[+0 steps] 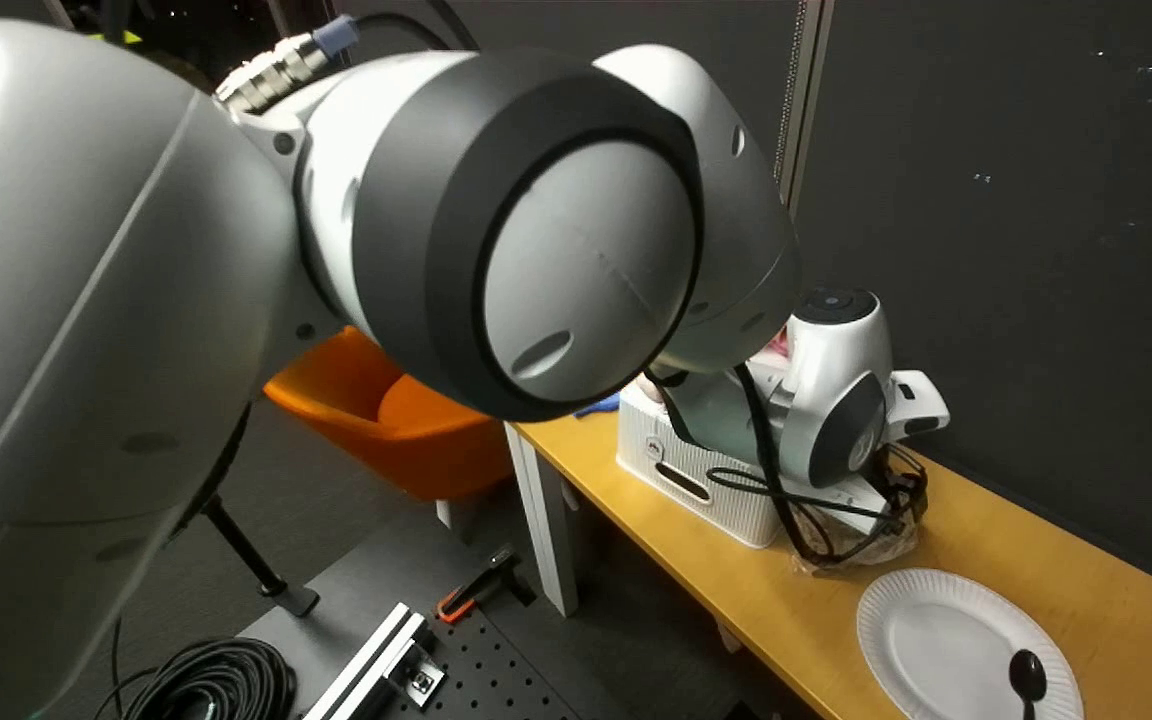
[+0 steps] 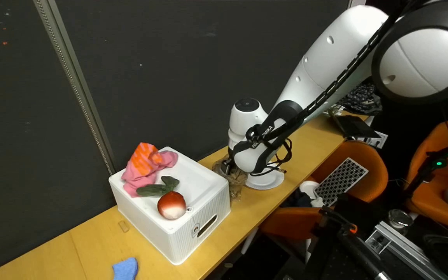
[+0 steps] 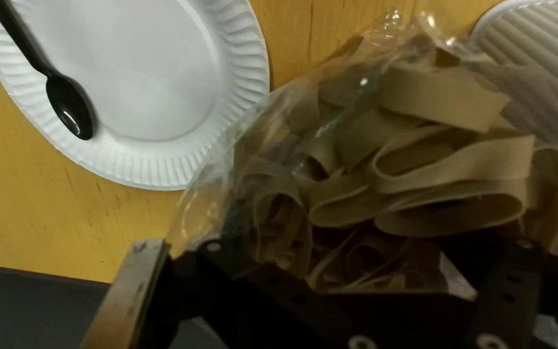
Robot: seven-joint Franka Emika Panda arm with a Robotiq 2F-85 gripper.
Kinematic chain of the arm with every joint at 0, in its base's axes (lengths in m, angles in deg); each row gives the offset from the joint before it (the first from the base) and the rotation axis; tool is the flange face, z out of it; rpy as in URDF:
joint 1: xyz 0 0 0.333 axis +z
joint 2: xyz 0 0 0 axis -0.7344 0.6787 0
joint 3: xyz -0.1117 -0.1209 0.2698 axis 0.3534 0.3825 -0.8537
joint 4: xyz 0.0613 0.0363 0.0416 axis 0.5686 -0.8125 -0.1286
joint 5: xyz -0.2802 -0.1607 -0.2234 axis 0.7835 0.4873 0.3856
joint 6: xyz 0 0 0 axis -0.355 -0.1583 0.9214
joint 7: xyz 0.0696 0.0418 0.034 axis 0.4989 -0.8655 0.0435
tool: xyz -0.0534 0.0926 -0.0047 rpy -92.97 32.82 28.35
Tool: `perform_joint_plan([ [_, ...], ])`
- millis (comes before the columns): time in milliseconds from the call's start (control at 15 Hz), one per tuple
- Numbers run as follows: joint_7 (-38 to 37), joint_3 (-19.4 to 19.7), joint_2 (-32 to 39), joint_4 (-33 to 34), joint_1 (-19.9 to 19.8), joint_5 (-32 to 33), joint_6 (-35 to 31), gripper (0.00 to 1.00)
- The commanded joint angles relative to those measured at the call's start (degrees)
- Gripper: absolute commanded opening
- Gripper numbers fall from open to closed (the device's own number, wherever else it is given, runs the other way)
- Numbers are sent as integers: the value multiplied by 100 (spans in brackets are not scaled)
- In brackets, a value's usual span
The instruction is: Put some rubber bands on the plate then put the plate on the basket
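The rubber bands (image 3: 453, 167) sit bunched in a clear bag (image 3: 327, 140) right in front of the claw (image 3: 364, 246), whose fingers (image 3: 136, 281) stand wide apart, with the bag across the gap between them (whether either finger touches the plastic, I cannot tell). The bag is between the white plate (image 3: 153, 97) and the white basket (image 3: 545, 43), and it is nearer the wall edge of the counter (image 2: 99, 241) than the plate is. The plate lies flat, closer to the edge over the floor, with a black spoon (image 3: 68, 104) on it. The wrist view shows the wide tan loops of the bands clearly; in both exterior views the bag is partly covered by the claw and the cables (image 1: 768, 450). The basket's top is plain to see in an exterior view, where a pink cloth (image 2: 142, 171) with orange patches, a green leaf (image 2: 160, 188) and a red-and-white ball (image 2: 171, 205) rest on it, the cloth toward the wall edge and the ball toward a corner of the basket. In an exterior view the arm (image 1: 591, 270) hides most of that top, but the counter's leg (image 1: 541, 530) shows below its floor-side corner, with a blue cloth (image 1: 599, 405) near that end. The spoon's bowl is easy to make out there too, dark against the plate.
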Motion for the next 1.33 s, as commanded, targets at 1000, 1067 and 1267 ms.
perform_joint_plan([
  [1000,131,-111,823,922,-192,-495,-485,5],
  [1067,112,-103,766,868,-208,-554,-426,1],
  [1267,29,-18,575,791,-194,-713,-86,3],
])
